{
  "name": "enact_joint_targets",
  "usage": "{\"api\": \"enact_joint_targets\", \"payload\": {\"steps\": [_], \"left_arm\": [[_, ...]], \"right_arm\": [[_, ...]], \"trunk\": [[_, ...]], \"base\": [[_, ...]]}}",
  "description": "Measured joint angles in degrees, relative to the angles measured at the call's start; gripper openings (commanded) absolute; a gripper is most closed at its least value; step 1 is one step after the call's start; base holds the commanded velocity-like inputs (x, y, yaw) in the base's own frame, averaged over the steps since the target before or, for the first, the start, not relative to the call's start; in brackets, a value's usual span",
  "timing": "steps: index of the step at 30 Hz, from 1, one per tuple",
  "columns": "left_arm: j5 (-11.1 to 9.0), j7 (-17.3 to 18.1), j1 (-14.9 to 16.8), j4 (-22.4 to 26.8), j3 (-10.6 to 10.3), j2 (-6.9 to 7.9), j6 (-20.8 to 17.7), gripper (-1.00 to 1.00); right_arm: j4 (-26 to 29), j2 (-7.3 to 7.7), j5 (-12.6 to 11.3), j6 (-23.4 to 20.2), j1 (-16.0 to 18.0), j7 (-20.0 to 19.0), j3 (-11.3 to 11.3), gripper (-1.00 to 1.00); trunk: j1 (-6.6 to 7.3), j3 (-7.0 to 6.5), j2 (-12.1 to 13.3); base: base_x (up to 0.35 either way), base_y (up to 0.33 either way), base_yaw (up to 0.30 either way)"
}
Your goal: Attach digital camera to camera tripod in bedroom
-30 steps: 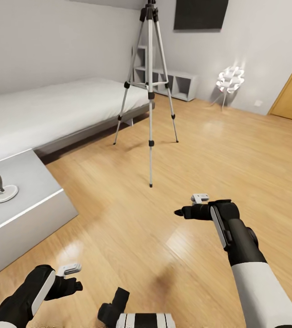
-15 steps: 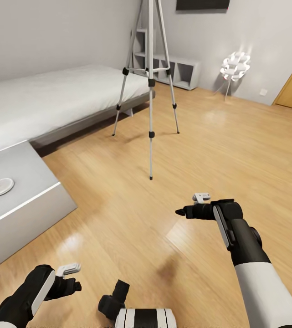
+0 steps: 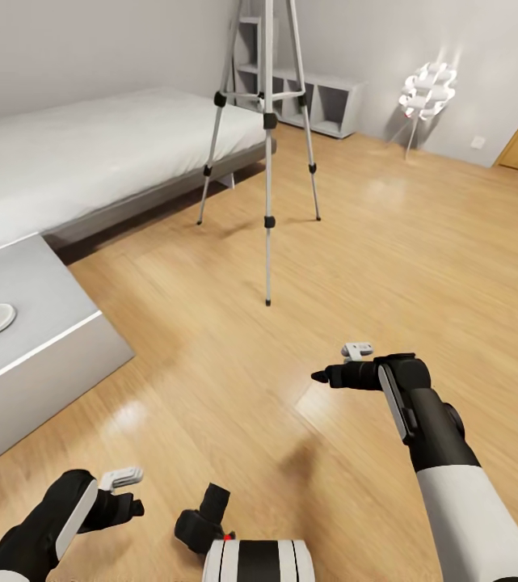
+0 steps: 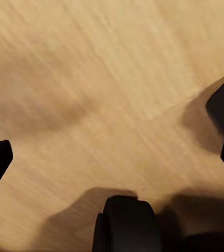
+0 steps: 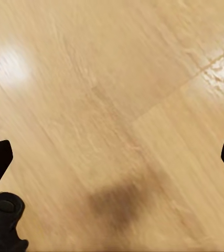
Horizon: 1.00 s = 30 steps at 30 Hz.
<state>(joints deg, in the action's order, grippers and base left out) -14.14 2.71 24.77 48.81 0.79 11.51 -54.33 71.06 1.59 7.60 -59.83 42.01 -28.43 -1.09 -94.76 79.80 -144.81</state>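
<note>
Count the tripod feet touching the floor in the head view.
3. The tripod has one foot nearest the robot, one beside the bed, one toward the white lamp. None hidden.

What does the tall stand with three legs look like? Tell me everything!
The camera tripod stands upright on the light wood floor, close to the low grey bed. It has three thin silver legs, spread apart, with black joints partway down and small black feet. Thin silver braces join the legs higher up. One leg points toward the robot, two toward the far wall. Its top is cut off by the picture's edge, so the head cannot be seen. Only the floor touches the part that shows.
</note>
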Motion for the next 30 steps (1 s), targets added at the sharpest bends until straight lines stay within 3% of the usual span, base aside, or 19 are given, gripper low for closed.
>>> {"api": "enact_joint_targets", "payload": {"steps": [30], "left_arm": [[0.0, 0.1, 0.0, 2.9, 0.0, 0.2, -0.1, 1.0]], "right_arm": [[0.0, 0.0, 0.0, 0.0, 0.0, 0.0, 0.0, 1.0]], "trunk": [[-0.77, 6.65, -0.4]], "base": [[0.0, 0.0, 0.0]]}}
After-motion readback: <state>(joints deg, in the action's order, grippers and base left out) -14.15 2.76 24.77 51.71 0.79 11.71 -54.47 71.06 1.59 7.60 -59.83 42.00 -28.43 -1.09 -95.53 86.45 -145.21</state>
